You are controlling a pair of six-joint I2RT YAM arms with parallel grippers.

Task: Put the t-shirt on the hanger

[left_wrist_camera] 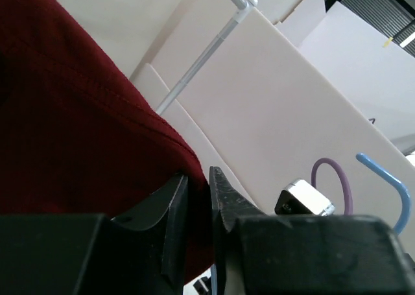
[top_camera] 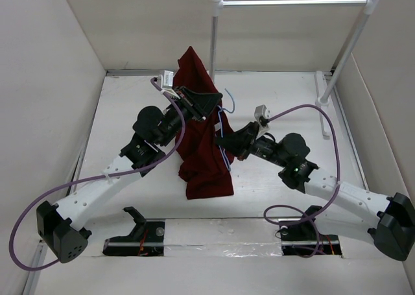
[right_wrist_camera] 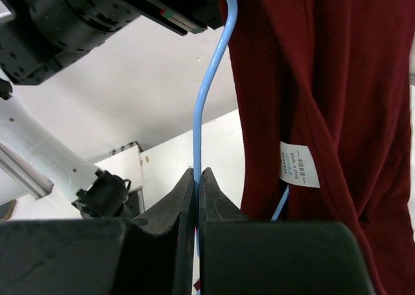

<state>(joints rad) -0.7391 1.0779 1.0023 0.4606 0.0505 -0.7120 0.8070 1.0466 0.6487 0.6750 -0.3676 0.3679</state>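
Hanging off the t-shirt (right_wrist_camera: 337, 81) is a small white tag (right_wrist_camera: 299, 165) with a few lines of dark print running sideways. In the right wrist view the letters read 'Made in China'. The shirt is dark red and held up in the middle of the workspace, bunched and twisted into a long drape between the two arms. I cannot tell whether its lower end rests on the table (top_camera: 272, 94). Most of its shape is lost in the folds, so I cannot tell neck from sleeve.

The left gripper (left_wrist_camera: 209, 178) has its fingers pressed nearly together with a fold of the red cloth caught between them. The cloth fills the left half of that wrist view and hides whatever is behind it. The right gripper (right_wrist_camera: 196, 178) is clenched tight on the thin light-blue wire of the hanger (right_wrist_camera: 197, 139), which runs straight up out of the fingertips just beside the shirt. Pieces of the hanger show: that one wire, a short length below the tag, and, from above, a curl of the hook beside the shirt's upper part. More of it runs down in front of the cloth to an end below the right gripper, but I cannot say whether any of it sits inside the shirt.

At the far side, behind the shirt, stands a white rack (top_camera: 292, 2) with a metal rail. A purple cable (top_camera: 311, 110) trails from each arm.
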